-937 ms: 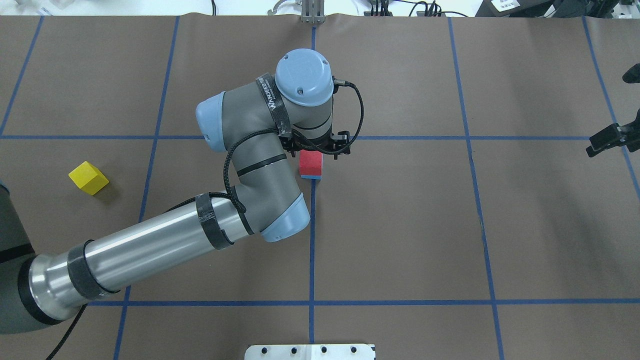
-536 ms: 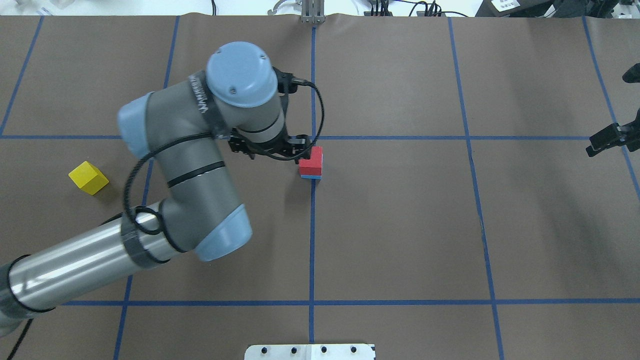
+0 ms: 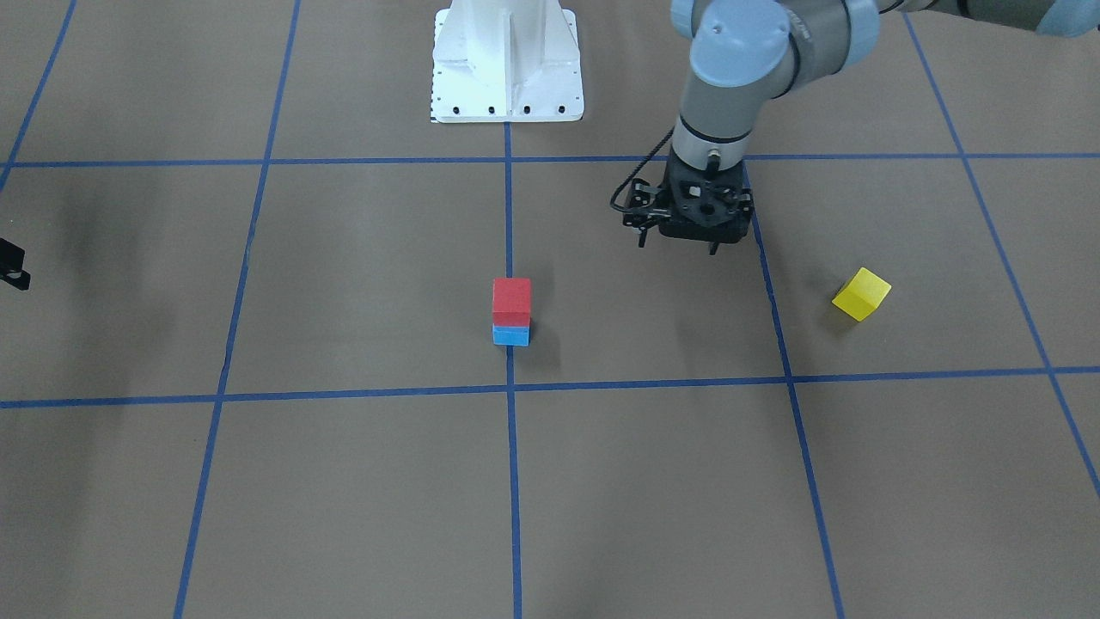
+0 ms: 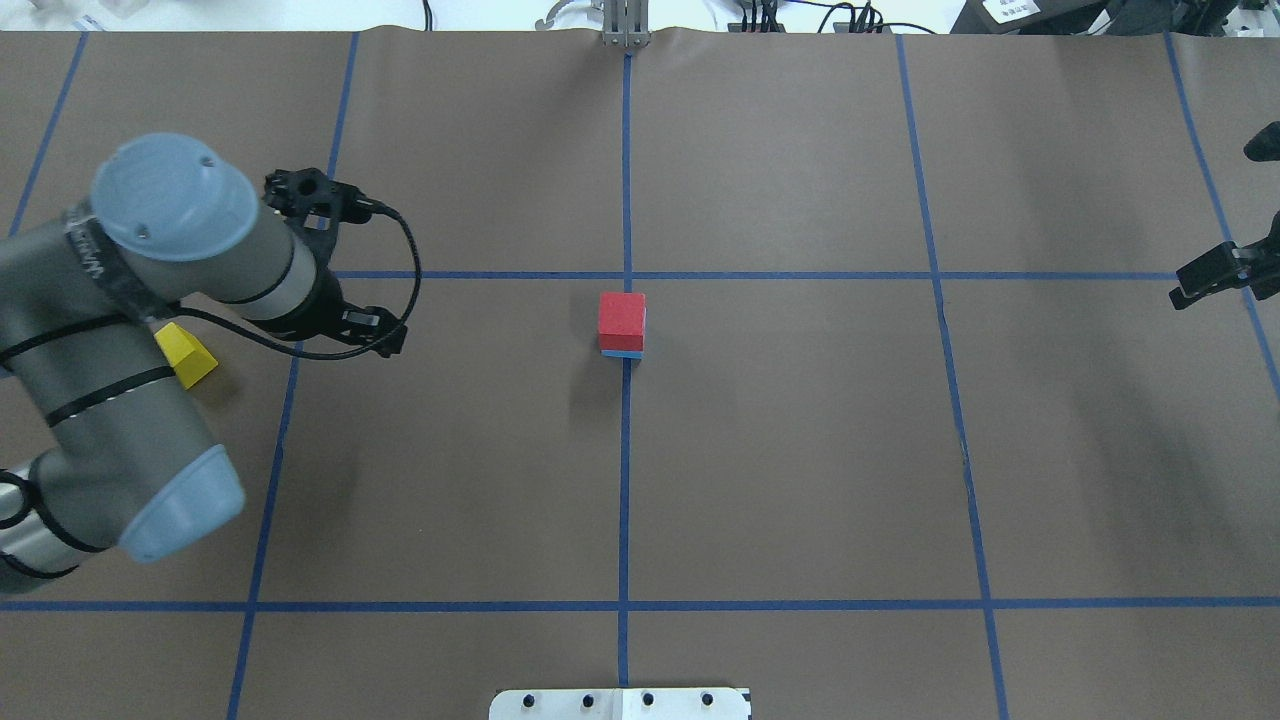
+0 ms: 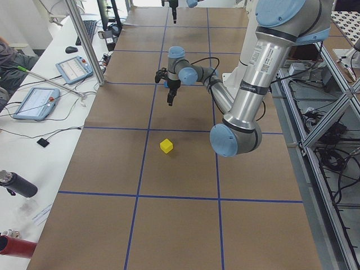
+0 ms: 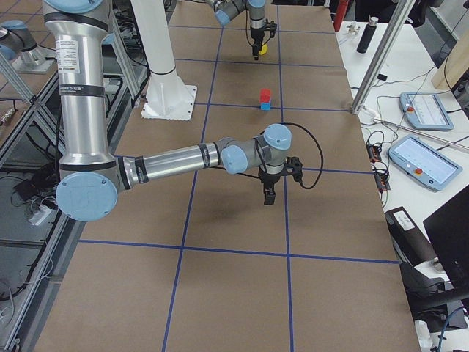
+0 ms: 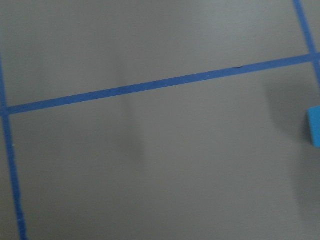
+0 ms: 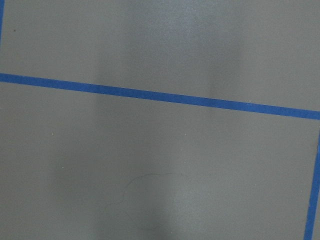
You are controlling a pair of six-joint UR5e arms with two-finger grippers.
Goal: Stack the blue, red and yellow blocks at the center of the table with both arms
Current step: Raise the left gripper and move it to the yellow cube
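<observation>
Our left gripper, spread and empty, hovers short of the yellow block near the left edge of the table; we should square to its skewed faces before closing. The right gripper waits open and empty.

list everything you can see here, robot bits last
red block: 1, red, table centre, stacked on the blue block
blue block: 1, blue, table centre, under the red block
yellow block: 1, yellow, alone on the robot's left side of the table
table: 1, brown cover with a blue tape grid
base plate: 1, white, at the robot's edge of the table
tablets: 2, white-framed, on the side bench
left gripper: 1, black, open and empty, above the table between the stack and the yellow block
right gripper: 1, black, at the table's far right edge, partly cut off
</observation>
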